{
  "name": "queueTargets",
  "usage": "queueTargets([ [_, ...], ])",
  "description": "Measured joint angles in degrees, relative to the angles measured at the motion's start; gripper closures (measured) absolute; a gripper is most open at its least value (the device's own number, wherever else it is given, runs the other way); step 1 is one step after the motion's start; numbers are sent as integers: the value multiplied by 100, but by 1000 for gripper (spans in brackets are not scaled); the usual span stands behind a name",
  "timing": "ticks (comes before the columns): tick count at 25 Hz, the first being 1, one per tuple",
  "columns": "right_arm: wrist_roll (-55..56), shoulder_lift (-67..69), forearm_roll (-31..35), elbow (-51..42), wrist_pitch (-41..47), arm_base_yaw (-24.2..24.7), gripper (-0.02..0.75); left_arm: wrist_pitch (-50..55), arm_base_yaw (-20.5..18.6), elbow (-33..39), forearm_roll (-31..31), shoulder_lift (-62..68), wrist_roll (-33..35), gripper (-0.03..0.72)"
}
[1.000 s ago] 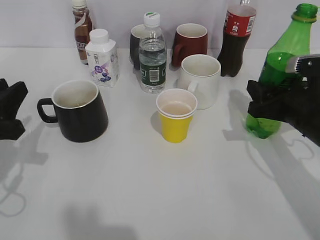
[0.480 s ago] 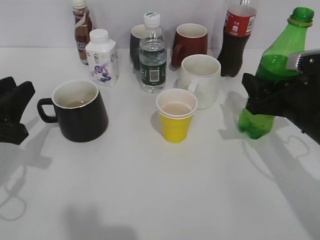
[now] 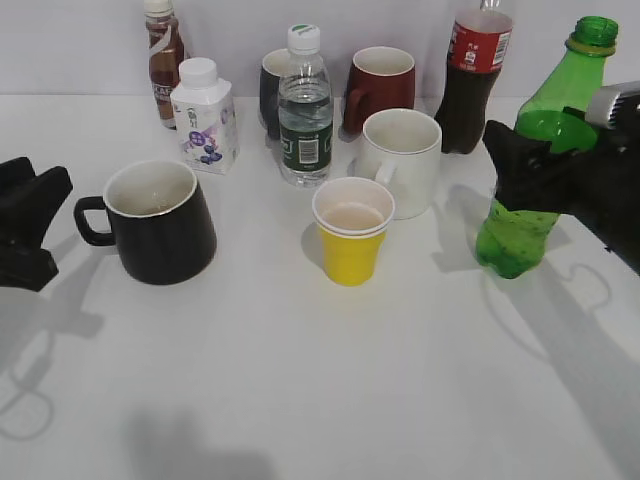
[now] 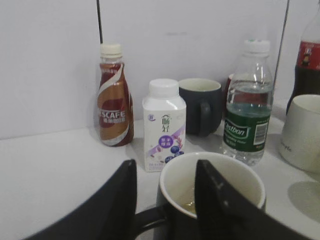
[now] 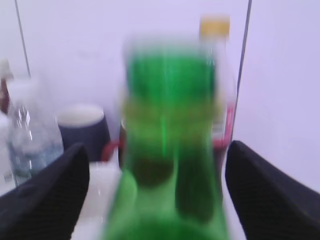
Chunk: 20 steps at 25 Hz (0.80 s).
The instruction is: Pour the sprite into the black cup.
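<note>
1. Right now the right claw [image 3: 527, 165] is open around the middle of the sprite [image 3: 532, 160], at the label. The bottle stands released, its neck up, its base on the desk [image 3: 300, 380].
2. Taking the yellow cup [image 3: 352, 231] as the landmark: the sprite is well off to its right, and the black cup [image 3: 160, 222] sits about as far to its left, mouth up, handle pointing left toward the left claw [image 3: 25, 222].
3. The bottle has been set down there and need not cross the desk to the black cup any more.
4. Its long axis is upright. My judgement is that the bottle is to stay standing where it is.
5. The left claw stands with jaws apart, holding nothing. It is just left of the black cup and far nearer to it than the right claw is; the left wrist view looks between its fingers [image 4: 215, 200] at the cup's rim [image 4: 212, 175].
6. The bottle's mouth shows no cap.
</note>
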<state>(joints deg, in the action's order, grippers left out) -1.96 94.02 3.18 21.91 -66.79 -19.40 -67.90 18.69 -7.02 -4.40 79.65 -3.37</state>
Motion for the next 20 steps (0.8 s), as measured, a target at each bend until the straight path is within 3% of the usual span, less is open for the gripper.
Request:
queueTargets([
  [5,0,-289,-143,6,-23,0,96,1436,0,-411,160,-741,0,380],
  [10,-80,-1122,-234,439,943,0,97,4402,0,-1689,277,-1811,0,380],
  [15,-97,-2448,-516,1343,3116,0,96,6790,0,-3079,306,-2525,0,380],
  [20,-97,-3930,-721,2080,5928,0,96,7335,0,-3709,340,-2960,0,379],
])
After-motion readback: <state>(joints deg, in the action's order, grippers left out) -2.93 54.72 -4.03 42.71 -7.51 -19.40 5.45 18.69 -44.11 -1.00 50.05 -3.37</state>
